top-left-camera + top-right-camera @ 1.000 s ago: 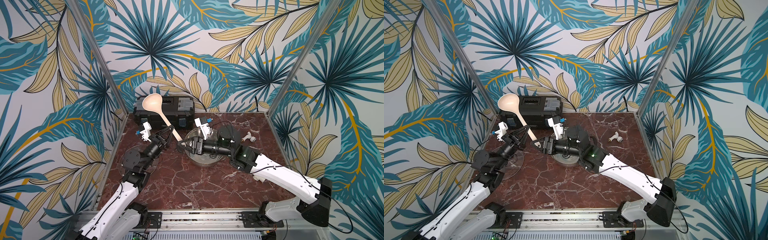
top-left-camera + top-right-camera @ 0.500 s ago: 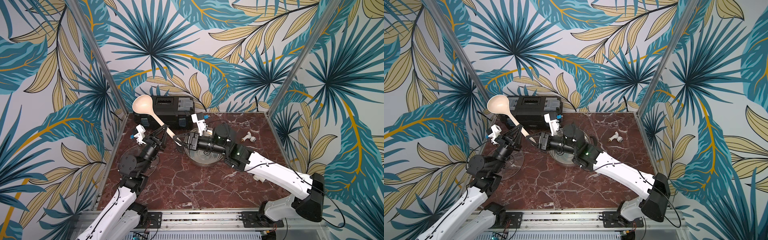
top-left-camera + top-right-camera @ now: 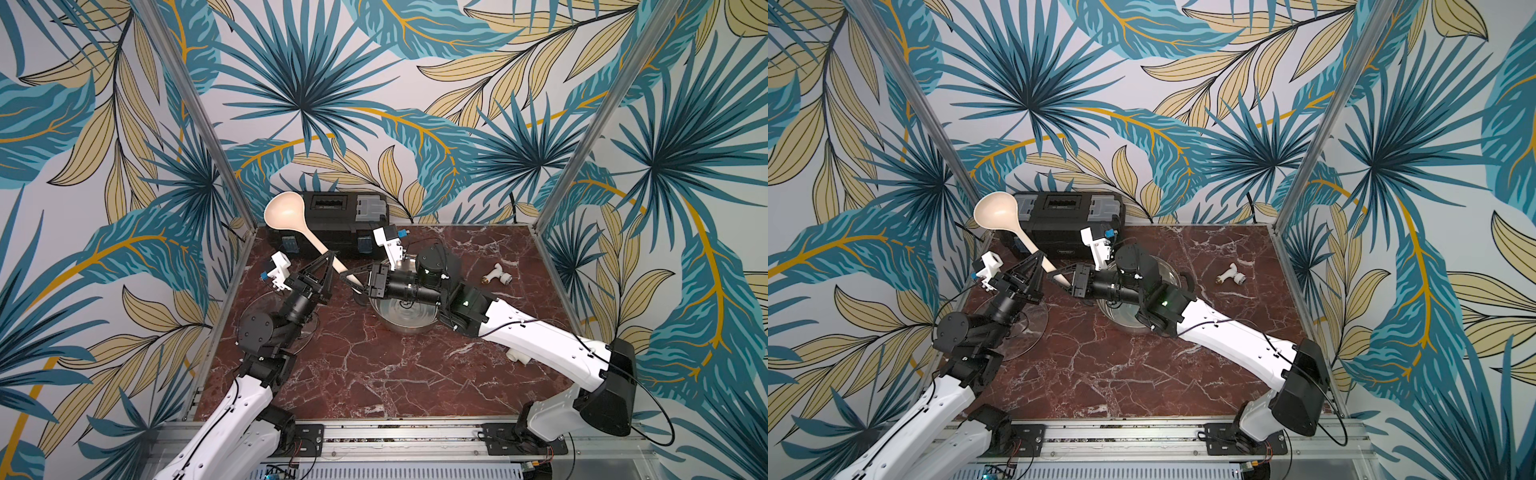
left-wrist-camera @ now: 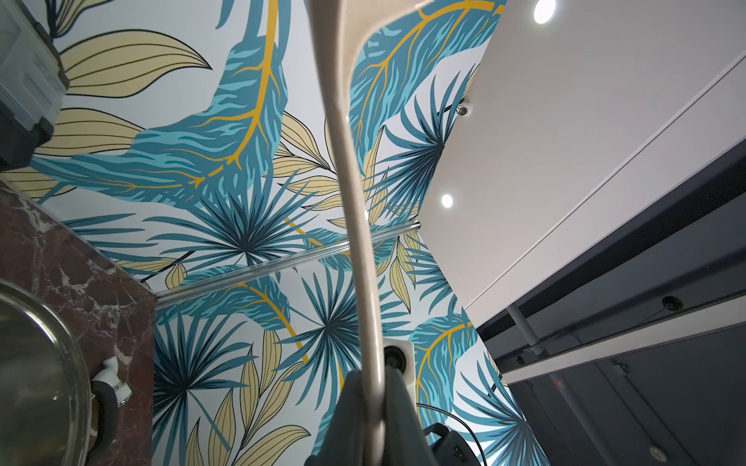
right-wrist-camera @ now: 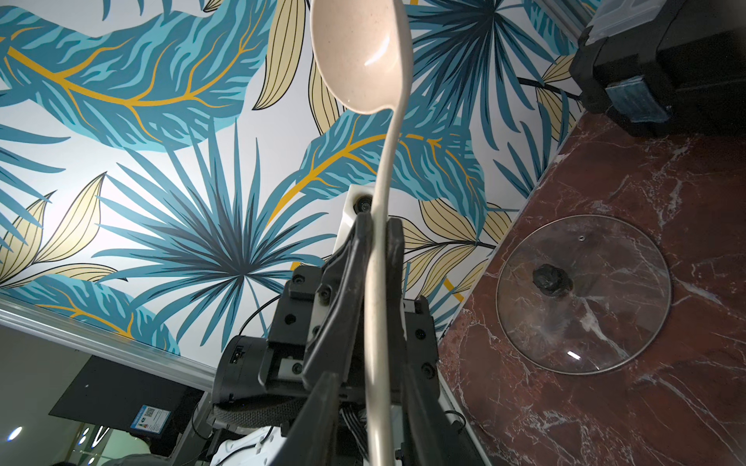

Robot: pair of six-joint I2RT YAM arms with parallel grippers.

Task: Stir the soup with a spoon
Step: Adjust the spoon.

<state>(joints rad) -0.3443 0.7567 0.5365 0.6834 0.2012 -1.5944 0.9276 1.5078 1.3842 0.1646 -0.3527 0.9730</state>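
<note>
Along the near edge the tabletop (image 3: 374,382) is bare marble, open room under both arms. By the left edge the lid (image 5: 605,335) lies flat beneath the left arm. The pot (image 3: 405,322) stands mid-table, shiny inside, with the right arm crossing its rim. Just left of it the right gripper (image 3: 352,277) straddles the handle end of the spoon (image 3: 309,239), jaws narrow with a slit on each side. The left gripper (image 3: 331,259) is clamped on the handle higher up. A fitting (image 3: 496,274) lies toward the right edge and the toolbox (image 3: 345,216) lines the far edge. Over the last second the spoon's bowl has swung toward the far-left corner, and the right jaws have narrowed.
</note>
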